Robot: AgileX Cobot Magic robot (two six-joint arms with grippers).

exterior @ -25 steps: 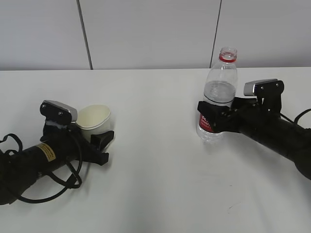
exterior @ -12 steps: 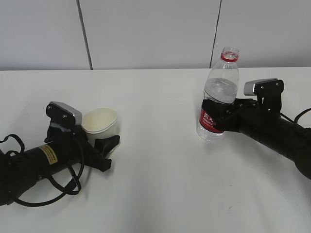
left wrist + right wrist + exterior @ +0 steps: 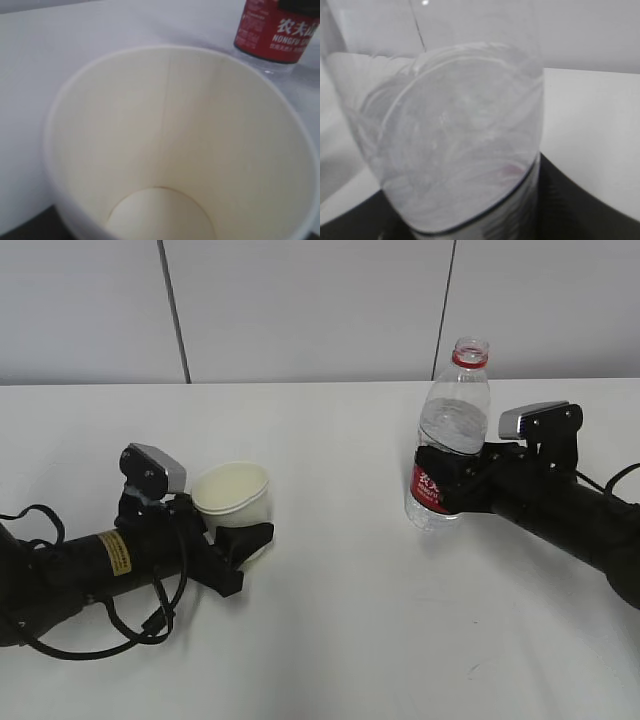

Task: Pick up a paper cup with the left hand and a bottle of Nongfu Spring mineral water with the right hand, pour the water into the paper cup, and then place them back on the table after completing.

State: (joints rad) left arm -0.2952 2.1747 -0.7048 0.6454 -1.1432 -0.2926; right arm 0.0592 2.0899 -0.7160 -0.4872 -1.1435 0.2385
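My left gripper [image 3: 243, 535] is shut on a cream paper cup [image 3: 234, 495] and holds it upright over the white table [image 3: 330, 620], left of centre. The left wrist view looks down into the empty cup [image 3: 165, 150]; the bottle's red label [image 3: 277, 27] shows beyond its rim. My right gripper [image 3: 447, 480] is shut on the clear bottle [image 3: 452, 430] around its red label, holding it upright with no cap on the neck. Water [image 3: 455, 130] fills the bottle to about two thirds. The cup and bottle are well apart.
A pale wall with two dark vertical seams [image 3: 172, 310] runs behind the table. Loose black cables [image 3: 150, 625] hang from the left arm near the front left.
My left gripper has carried the cup to the right, toward the bottle, and a little up. The right gripper and bottle have stayed almost still.
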